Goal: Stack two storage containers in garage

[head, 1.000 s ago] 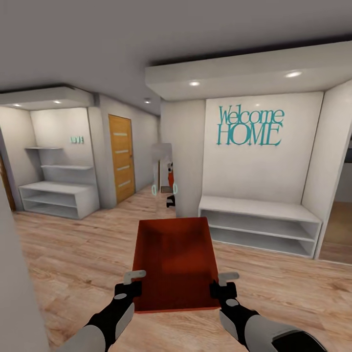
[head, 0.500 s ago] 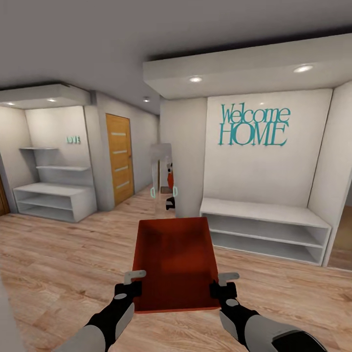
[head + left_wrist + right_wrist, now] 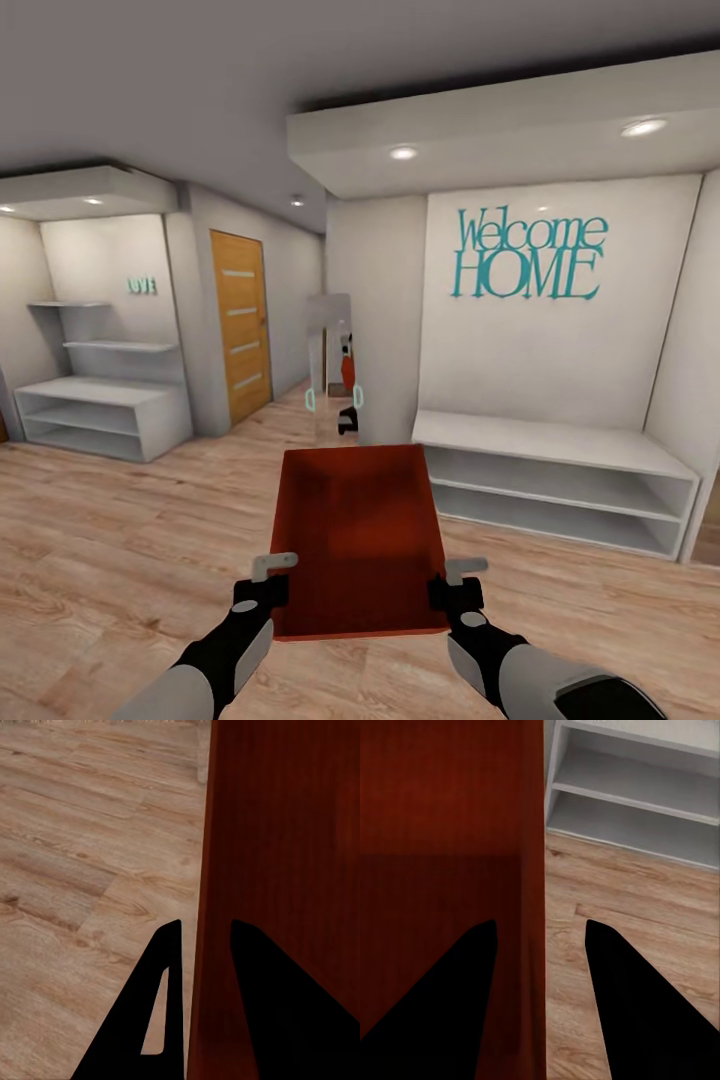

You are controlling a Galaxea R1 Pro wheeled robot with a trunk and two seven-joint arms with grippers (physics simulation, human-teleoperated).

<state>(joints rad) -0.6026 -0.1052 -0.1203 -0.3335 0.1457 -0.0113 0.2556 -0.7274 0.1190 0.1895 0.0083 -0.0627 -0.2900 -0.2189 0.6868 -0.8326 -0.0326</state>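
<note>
One empty orange-red storage container (image 3: pixel 358 535) was carried level above wood floor (image 3: pixel 110 520), left claw (image 3: pixel 268 578) and right claw (image 3: pixel 455 580) each clamped on a side wall.

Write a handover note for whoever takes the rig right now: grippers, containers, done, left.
Left gripper: shut on the left wall of the storage container, one finger inside, one outside.
Right gripper: straddles the right wall the same way.
Container: one orange-red box, held level in front of the trunk over the wood-plank floor, empty. The second container is not accounted for here.
Surroundings: hallway with a white bench shelf under a "Welcome HOME" sign, and a wooden door to the left.
Done: first container picked up and in transit.
Left: reach the garage, set it down, fetch and stack the other.
</note>
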